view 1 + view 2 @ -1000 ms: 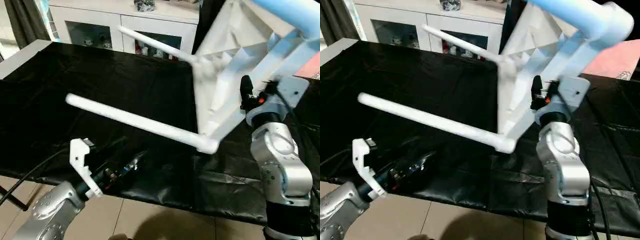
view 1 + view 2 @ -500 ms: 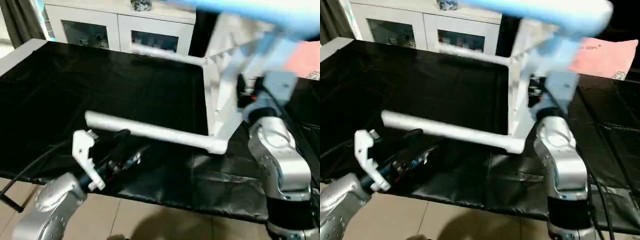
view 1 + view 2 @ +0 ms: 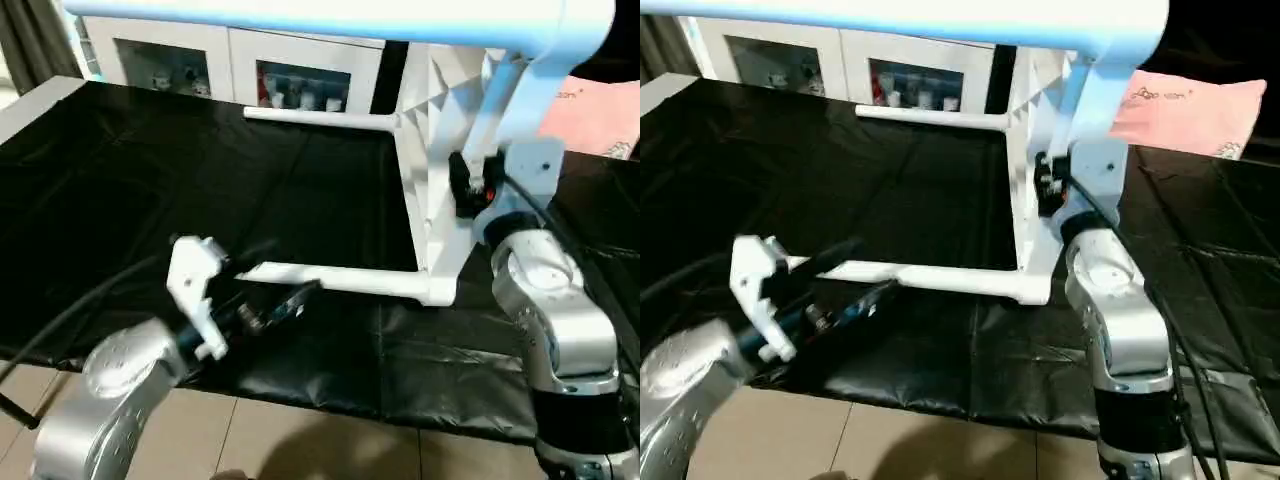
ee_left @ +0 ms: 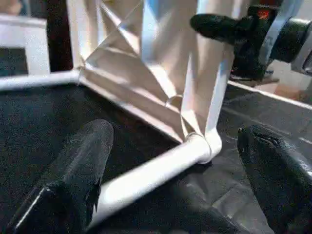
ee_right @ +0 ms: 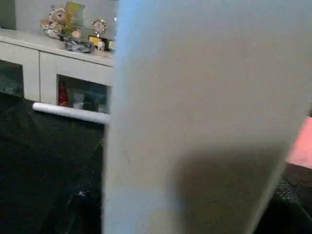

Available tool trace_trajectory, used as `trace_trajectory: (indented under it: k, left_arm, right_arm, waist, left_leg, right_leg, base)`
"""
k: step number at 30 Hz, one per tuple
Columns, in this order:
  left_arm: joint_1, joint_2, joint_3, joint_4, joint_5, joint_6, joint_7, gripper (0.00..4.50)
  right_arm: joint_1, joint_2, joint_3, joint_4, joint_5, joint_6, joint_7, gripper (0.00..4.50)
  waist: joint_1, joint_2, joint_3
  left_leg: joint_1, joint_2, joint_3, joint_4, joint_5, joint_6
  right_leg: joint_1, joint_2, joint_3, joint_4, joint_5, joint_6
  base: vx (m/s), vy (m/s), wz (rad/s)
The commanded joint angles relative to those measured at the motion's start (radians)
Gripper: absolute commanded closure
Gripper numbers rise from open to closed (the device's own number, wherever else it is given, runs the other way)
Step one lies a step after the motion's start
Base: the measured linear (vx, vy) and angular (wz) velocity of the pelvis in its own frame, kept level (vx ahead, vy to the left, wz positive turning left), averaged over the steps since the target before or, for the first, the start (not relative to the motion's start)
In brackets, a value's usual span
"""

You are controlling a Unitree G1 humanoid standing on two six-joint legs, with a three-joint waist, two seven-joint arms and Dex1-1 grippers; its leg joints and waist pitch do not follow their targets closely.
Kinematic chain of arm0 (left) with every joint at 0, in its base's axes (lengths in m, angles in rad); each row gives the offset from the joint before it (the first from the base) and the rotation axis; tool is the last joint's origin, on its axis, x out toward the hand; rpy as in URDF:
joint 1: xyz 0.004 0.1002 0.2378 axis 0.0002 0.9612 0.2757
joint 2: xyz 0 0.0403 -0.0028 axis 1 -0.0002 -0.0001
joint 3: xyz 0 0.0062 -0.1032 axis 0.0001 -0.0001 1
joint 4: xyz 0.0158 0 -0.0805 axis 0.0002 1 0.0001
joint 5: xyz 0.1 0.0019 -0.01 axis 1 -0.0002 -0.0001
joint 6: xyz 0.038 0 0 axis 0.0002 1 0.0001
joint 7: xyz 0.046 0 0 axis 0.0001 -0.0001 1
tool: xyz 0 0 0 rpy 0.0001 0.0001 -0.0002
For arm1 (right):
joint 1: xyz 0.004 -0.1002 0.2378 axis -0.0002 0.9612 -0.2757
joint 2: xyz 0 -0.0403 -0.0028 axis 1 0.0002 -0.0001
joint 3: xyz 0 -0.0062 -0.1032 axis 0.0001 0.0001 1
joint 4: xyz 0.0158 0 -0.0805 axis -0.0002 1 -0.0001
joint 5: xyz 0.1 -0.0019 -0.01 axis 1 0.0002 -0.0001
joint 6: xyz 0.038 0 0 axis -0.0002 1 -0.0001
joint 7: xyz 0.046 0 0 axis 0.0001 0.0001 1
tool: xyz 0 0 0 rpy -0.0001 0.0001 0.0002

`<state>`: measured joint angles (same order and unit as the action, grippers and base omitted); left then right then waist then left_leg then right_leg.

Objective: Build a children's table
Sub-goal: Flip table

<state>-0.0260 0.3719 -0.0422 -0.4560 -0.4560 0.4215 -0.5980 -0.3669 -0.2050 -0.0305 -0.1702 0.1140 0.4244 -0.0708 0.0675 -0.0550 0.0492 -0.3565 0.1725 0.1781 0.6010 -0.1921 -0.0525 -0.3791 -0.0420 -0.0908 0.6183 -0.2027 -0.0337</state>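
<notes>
Table leg (image 4: 146, 176) near open left fingers (image 4: 73, 185)

1. Top leg (image 3: 330, 18) runs along the left head view's top edge, where I can just see its far end.
2. Tabletop (image 3: 440, 150) stands on edge; its top is cut off and its right part sits behind my right arm.
3. Right gripper (image 3: 468, 185): fingers in front of the tabletop, can't tell the grip.
4. Right wrist view: blocked by a blurred white surface (image 5: 204, 117), prob. a table part.
5. Cabinet (image 3: 300, 85) contents too small to ID.
</notes>
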Motion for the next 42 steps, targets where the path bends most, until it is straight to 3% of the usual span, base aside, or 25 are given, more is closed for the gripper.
trace_trajectory:
  k: [1, 3, 7, 13, 19, 22, 27, 29, 32, 38, 42]
  left_arm:
    - [-0.04, -0.001, -0.005, -0.029, 0.005, 0.016, 0.021, 0.0]
    - [-0.058, 0.001, -0.004, -0.031, 0.008, 0.018, 0.026, 0.0]
    - [-0.075, 0.004, -0.004, -0.031, 0.012, 0.019, 0.026, 0.0]
    - [-0.098, 0.022, -0.008, -0.037, 0.042, 0.008, 0.027, 0.0]
    - [-0.11, 0.066, -0.018, -0.046, 0.065, 0.011, 0.015, 0.0]
    - [-0.115, 0.066, -0.01, -0.048, 0.059, 0.015, 0.015, 0.0]
    - [-0.128, 0.062, -0.004, -0.041, 0.07, 0.007, 0.022, 0.0]
    - [-0.132, 0.064, -0.005, -0.039, 0.071, 0.004, 0.025, 0.0]
    - [-0.135, 0.068, 0.003, -0.048, 0.05, 0.016, 0.02, 0.0]
    - [-0.149, 0.08, 0.041, -0.062, 0.025, 0.02, 0.017, 0.0]
    - [-0.232, 0.108, 0.078, -0.044, 0.125, -0.106, 0.041, 0.0]
  right_arm:
    - [0.027, 0.019, -0.015, 0.056, -0.007, -0.063, -0.007, 1.36]
    - [0.042, 0.044, -0.025, 0.062, 0.017, -0.072, 0.001, 1.02]
    - [0.06, 0.049, -0.012, 0.083, 0.015, -0.108, 0.031, 1.02]
    - [0.086, 0.056, 0.025, 0.153, -0.001, -0.175, 0.063, 1.02]
    - [0.076, 0.091, 0.003, 0.274, 0.015, -0.255, 0.095, 1.02]
    - [0.059, 0.1, -0.008, 0.324, 0.027, -0.282, 0.108, 1.02]
    - [0.039, 0.108, -0.017, 0.387, 0.034, -0.318, 0.111, 1.64]
    - [0.034, 0.11, -0.02, 0.407, 0.033, -0.337, 0.114, 1.64]
    - [0.023, 0.115, -0.028, 0.443, 0.026, -0.369, 0.112, 2.04]
    - [0.005, 0.112, -0.034, 0.482, 0.015, -0.405, 0.117, 2.42]
    - [-0.002, 0.109, -0.031, 0.494, 0.009, -0.425, 0.119, 2.55]
  waist:
    - [-0.001, 0.008, -0.049]
    - [-0.003, 0.008, -0.051]
    - [-0.007, 0.009, -0.051]
    - [-0.006, 0.007, -0.05]
    - [-0.006, 0.006, -0.048]
    - [-0.006, 0.007, -0.049]
    - [-0.005, 0.004, -0.049]
    - [-0.004, 0.003, -0.05]
    - [-0.005, 0.0, -0.05]
    - [-0.006, 0.001, -0.048]
    - [-0.004, 0.001, -0.051]
  left_leg:
    - [0.01, 0.057, -0.024, -0.072, -0.182, -0.047]
    - [0.007, 0.057, -0.026, -0.073, -0.177, -0.043]
    - [0.006, 0.059, -0.026, -0.072, -0.168, -0.038]
    - [0.008, 0.058, -0.025, -0.071, -0.187, -0.033]
    - [0.007, 0.058, -0.026, -0.071, -0.207, -0.033]
    - [0.007, 0.059, -0.027, -0.071, -0.201, -0.032]
    - [0.005, 0.059, -0.026, -0.07, -0.193, -0.03]
    - [0.006, 0.058, -0.026, -0.07, -0.192, -0.029]
    - [0.006, 0.058, -0.025, -0.069, -0.192, -0.028]
    - [0.006, 0.057, -0.025, -0.069, -0.198, -0.029]
    - [0.006, 0.058, -0.026, -0.068, -0.187, -0.026]
  right_leg:
    - [0.035, -0.098, 0.077, -0.079, -0.236, -0.03]
    - [0.039, -0.098, 0.076, -0.076, -0.221, -0.041]
    - [0.041, -0.097, 0.076, -0.072, -0.193, -0.053]
    - [0.038, -0.098, 0.075, -0.077, -0.234, -0.053]
    - [0.035, -0.102, 0.076, -0.08, -0.285, -0.054]
    - [0.036, -0.101, 0.075, -0.078, -0.264, -0.062]
    - [0.037, -0.102, 0.075, -0.075, -0.26, -0.067]
    - [0.037, -0.102, 0.075, -0.076, -0.263, -0.065]
    - [0.035, -0.102, 0.075, -0.076, -0.266, -0.067]
    - [0.035, -0.101, 0.074, -0.076, -0.282, -0.069]
    - [0.036, -0.1, 0.075, -0.074, -0.26, -0.061]
  base:
    - [0.0, 0.0, 0.0]
    - [0.0, 0.0, 0.0]
    - [0.0, 0.0, 0.0]
    - [0.0, 0.0, 0.0]
    - [0.0, 0.0, 0.0]
    - [0.0, 0.0, 0.0]
    - [0.0, 0.0, 0.0]
    - [0.0, 0.0, 0.0]
    - [0.0, 0.0, 0.0]
    - [0.0, 0.0, 0.0]
    - [0.0, 0.0, 0.0]
